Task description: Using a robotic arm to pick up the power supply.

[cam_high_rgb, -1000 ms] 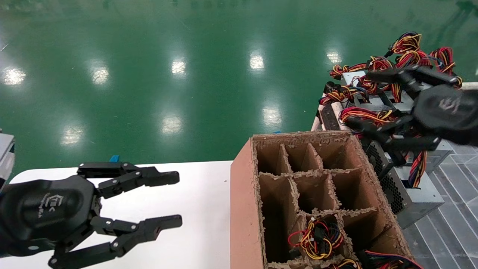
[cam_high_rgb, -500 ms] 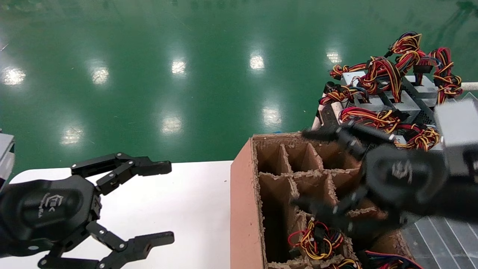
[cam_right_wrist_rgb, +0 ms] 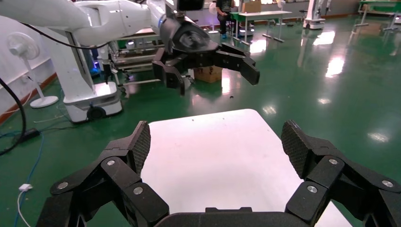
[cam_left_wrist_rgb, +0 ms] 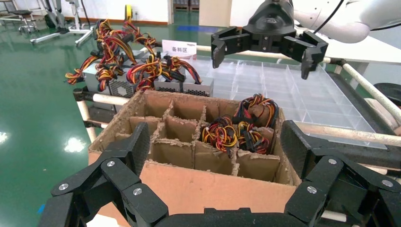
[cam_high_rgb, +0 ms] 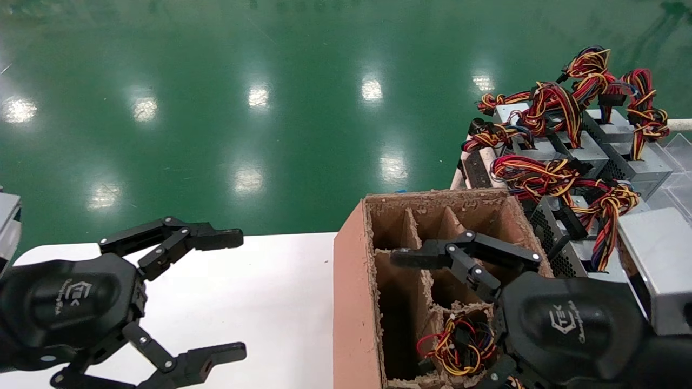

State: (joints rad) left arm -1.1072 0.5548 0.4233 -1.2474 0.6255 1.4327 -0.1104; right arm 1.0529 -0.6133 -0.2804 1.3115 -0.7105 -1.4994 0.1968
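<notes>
right gripper is hovering over the cardboard box, fingers spread wide, holding nothing. power supplies are lying just beside the box. left gripper is hanging wide open over the white table.

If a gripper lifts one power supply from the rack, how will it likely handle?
The power supply has a boxy metal case, so probably rigid and heavy. Its wire bundle looks floppy and entangled with neighbours, so it may snag. The smooth casing might slip.
</notes>
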